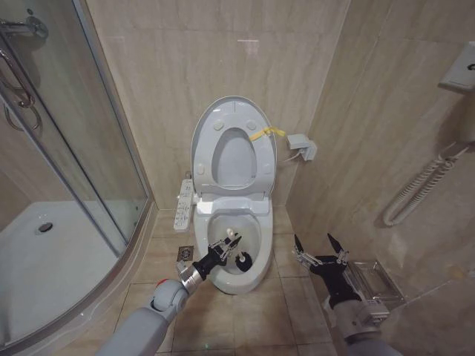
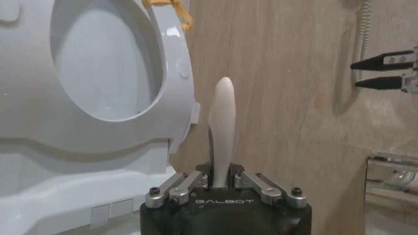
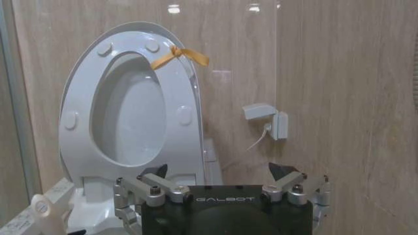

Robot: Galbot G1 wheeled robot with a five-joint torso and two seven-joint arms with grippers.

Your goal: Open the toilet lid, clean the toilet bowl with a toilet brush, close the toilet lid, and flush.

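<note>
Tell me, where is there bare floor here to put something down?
Bare tiles lie between the shower enclosure and the toilet bowl, past the floor drain. Crowded: inside the bowl, where the left gripper holds the toilet brush, and right of it, where the open right gripper hovers.

Grey arms w/ red-orange joint ring on the left one, black wrist blocks marked GALBOT, silver finger brackets w/ black screws, black tips on left gripper (image 1: 228, 242) & right gripper (image 1: 318, 248).

The left gripper (image 2: 222, 182) clamps the toilet brush (image 2: 221, 128) handle (white, upright) beside the raised toilet lid (image 2: 171, 63).
</note>
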